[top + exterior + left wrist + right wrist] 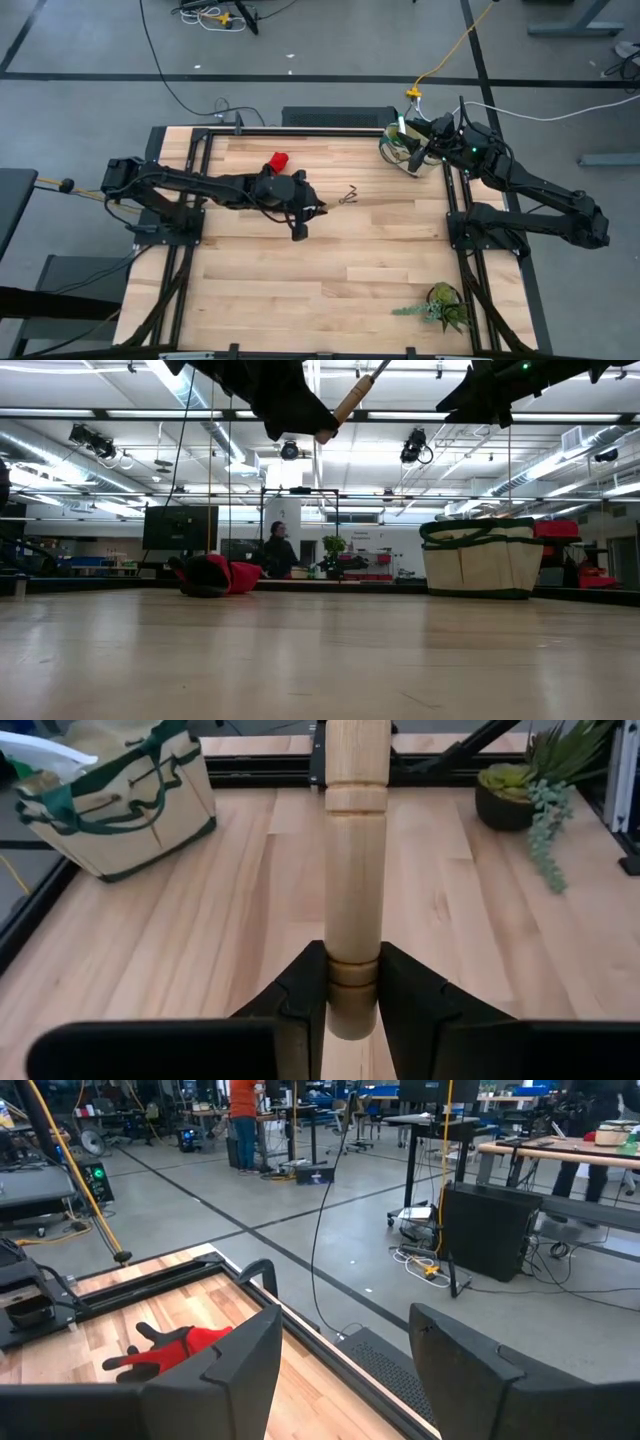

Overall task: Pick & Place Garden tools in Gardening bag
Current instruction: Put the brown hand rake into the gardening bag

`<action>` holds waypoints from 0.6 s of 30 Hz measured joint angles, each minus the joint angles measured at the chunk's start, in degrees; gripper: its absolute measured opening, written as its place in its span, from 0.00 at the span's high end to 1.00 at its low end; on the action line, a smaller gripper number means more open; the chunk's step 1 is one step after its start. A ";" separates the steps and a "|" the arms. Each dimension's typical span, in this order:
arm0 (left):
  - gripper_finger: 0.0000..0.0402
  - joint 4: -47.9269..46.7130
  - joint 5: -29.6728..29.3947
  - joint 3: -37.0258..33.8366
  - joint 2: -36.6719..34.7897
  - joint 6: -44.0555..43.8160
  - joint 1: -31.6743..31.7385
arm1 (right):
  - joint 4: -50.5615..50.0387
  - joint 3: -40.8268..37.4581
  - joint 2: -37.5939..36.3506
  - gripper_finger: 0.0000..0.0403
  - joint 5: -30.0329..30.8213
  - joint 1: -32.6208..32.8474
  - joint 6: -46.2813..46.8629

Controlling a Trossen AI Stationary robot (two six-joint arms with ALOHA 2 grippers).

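Red-and-black gloves [170, 1348], beige green-trimmed bag [115, 805]

A large robotics lab or workshop hall: a light wooden tabletop [330, 250] in a black metal frame [470, 240] stands on a grey concrete floor [330, 1210] strewn with cables, beneath exposed ceiling ducts [60, 445] and strip lights, with far workbenches [560, 1150] and monitors.

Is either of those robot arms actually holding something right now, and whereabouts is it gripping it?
Yes. The left gripper pinches a light wooden-handled little metal rake near the butt end of its handle. The right gripper is open, holding nothing.
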 joint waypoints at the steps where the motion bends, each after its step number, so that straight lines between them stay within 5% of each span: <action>1: 0.81 0.02 0.05 0.00 0.00 -0.11 -0.02 | -0.02 -0.01 0.02 0.45 0.01 0.00 0.01; 18: 0.81 0.02 4.63 0.00 0.00 -9.11 -0.04 | 0.00 -0.01 0.01 0.45 0.01 0.00 0.01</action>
